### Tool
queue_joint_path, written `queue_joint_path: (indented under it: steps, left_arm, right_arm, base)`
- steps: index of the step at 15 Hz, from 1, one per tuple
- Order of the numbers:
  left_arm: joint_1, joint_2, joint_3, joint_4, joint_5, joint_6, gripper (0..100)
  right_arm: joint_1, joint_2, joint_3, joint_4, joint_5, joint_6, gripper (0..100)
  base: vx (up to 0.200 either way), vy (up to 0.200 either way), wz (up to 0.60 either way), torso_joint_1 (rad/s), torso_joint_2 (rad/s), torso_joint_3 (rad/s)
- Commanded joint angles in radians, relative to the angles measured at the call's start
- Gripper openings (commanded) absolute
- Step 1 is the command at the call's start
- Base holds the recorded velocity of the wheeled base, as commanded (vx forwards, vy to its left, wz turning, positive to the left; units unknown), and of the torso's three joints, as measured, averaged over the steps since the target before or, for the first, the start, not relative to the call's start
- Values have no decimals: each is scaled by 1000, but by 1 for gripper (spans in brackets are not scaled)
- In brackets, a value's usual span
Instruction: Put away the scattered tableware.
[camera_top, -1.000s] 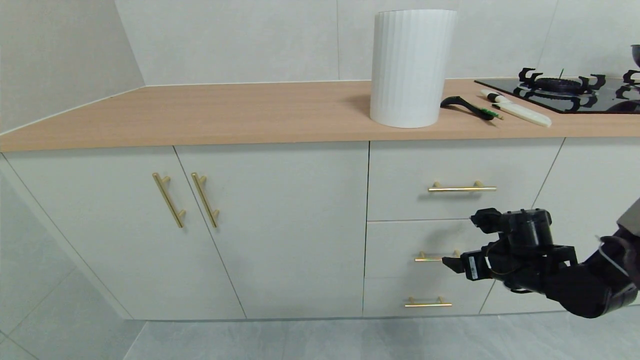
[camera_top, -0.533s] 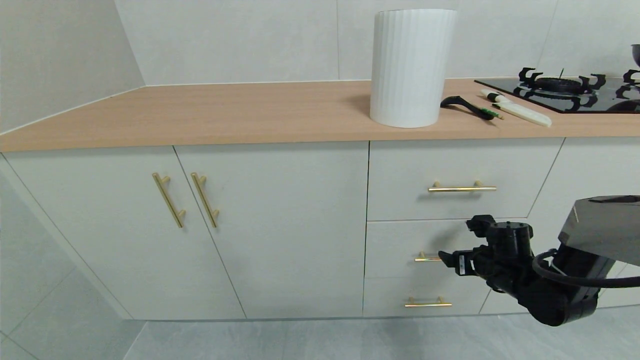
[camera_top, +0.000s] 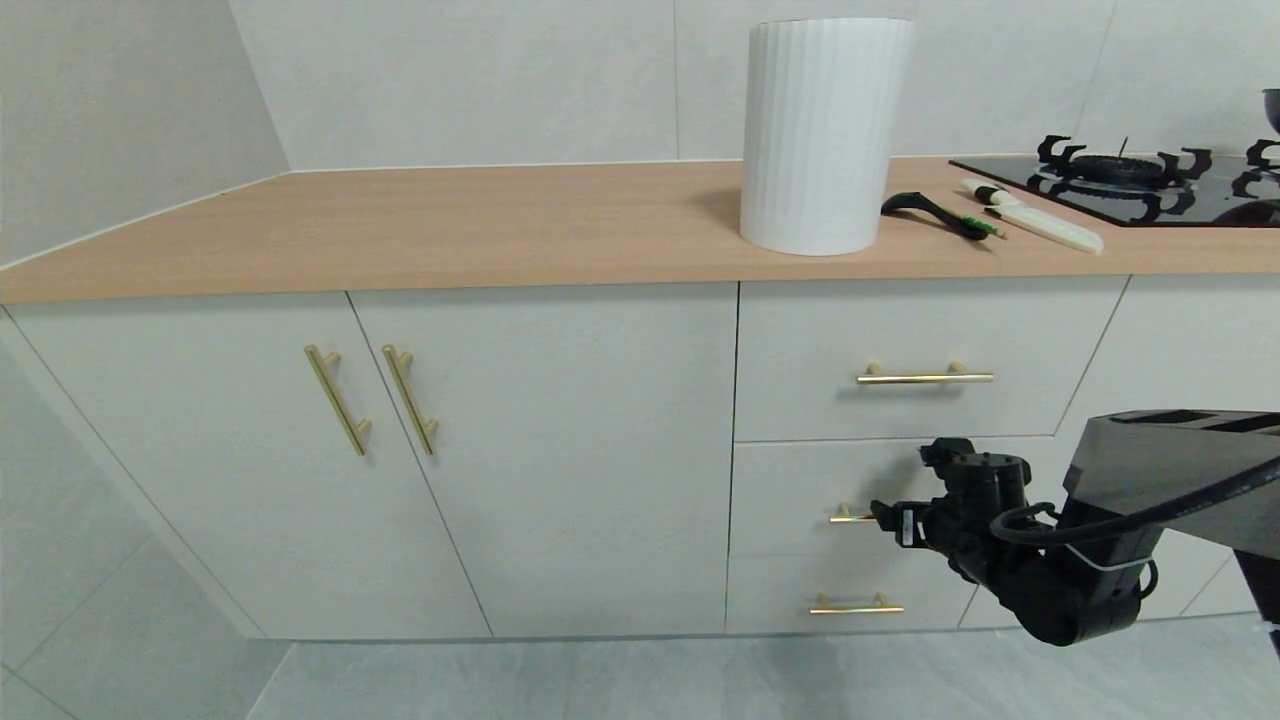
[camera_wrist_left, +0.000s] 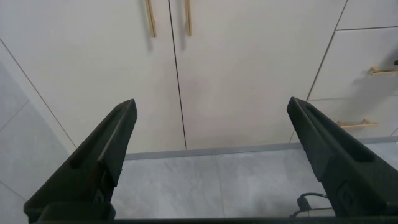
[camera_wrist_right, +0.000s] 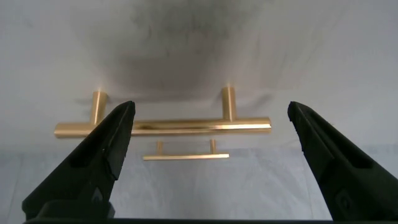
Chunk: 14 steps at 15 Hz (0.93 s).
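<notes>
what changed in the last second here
The right gripper moved in toward the cabinet, leftward in the head view, up to the middle drawer handle. Its jaws are open close before the handle and hold nothing. The drawer stayed shut. The white container and the utensils on the counter did not move.

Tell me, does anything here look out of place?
Only three utensils: a black-handled tool, a small green one and a white knife lie loose and askew on the countertop, between the white ribbed container and the hob. Nothing looks spilled or broken.
</notes>
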<state>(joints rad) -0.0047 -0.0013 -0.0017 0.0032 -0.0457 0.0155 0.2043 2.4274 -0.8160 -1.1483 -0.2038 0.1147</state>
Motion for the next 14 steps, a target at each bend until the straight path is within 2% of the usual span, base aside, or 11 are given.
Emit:
queue_joint_path:
  steps: [1, 14]
  left_arm:
    - [0, 1, 0, 0, 0, 0, 100]
    - [0, 1, 0, 0, 0, 0, 100]
  right_arm:
    - [0, 32, -15, -2, -3, -1, 100]
    - [0, 12, 4, 33, -3, -1, 100]
  base:
    - [0, 0, 0, 0, 0, 0]
    - [0, 0, 0, 0, 0, 0]
